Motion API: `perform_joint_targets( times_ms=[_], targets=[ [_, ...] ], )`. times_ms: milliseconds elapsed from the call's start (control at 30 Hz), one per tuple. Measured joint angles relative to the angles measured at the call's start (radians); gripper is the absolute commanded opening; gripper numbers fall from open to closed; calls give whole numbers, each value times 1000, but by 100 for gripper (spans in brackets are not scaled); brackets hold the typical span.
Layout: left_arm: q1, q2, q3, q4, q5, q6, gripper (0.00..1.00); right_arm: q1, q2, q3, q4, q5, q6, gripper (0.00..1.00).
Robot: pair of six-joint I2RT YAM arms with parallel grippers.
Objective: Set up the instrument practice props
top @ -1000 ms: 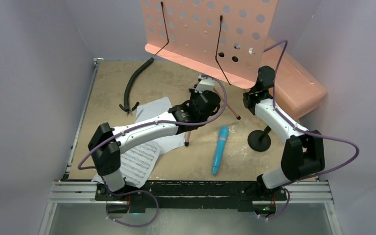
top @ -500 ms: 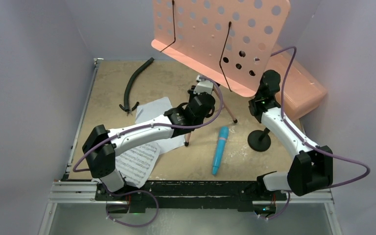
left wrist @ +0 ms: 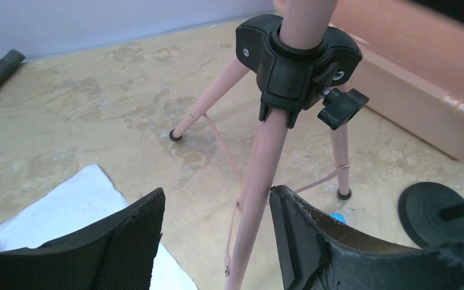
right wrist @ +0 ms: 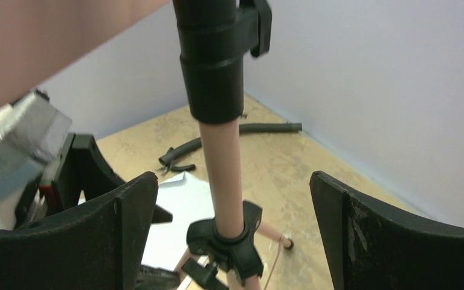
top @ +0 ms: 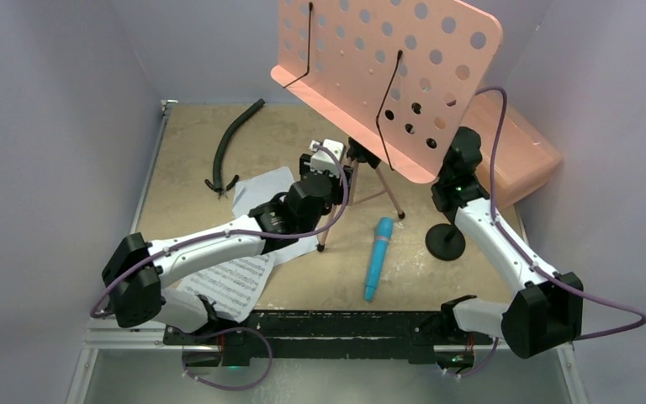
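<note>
The pink perforated music stand (top: 387, 76) stands on its tripod legs (top: 362, 181) at the back middle. My left gripper (top: 324, 164) is open at the near leg. That leg (left wrist: 260, 199) runs close beside the right finger (left wrist: 302, 235) and well clear of the left one. My right gripper (top: 458, 156) is wide open on either side of the stand's pole (right wrist: 223, 175), touching nothing. Two white sheet-music pages (top: 231, 282) (top: 261, 189) lie under my left arm. The blue microphone (top: 378, 257) lies flat beside the black round-base mic stand (top: 446, 241).
A curved black hose (top: 234, 139) lies at the back left. A large pink box (top: 513, 151) sits against the right wall behind my right arm. Purple walls close in the tabletop on three sides.
Both grippers have opened and let go of the stand. The stand's desk has shifted right. My left arm has drawn back to the left, and my right arm has moved right.
</note>
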Motion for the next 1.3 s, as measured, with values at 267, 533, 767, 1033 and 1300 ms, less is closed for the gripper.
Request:
perform_joint_targets(
  times_ms=[267,533,767,1033,1300],
  targets=[
    [116,-103,-154,143,254,-8,60,3,-105,-76,-110,11,-36,98],
    [182,-109,-185,244,481,2,56,3,-166,-107,-215,20,-117,79],
    [182,-77,-185,295,585,22,52,3,-140,-108,-314,65,-154,59],
    [182,-9,-180,319,596,25,36,10,-92,-105,-343,97,-187,40],
    [185,14,-167,316,594,56,0,9,0,-86,-350,175,-202,38]
  ],
)
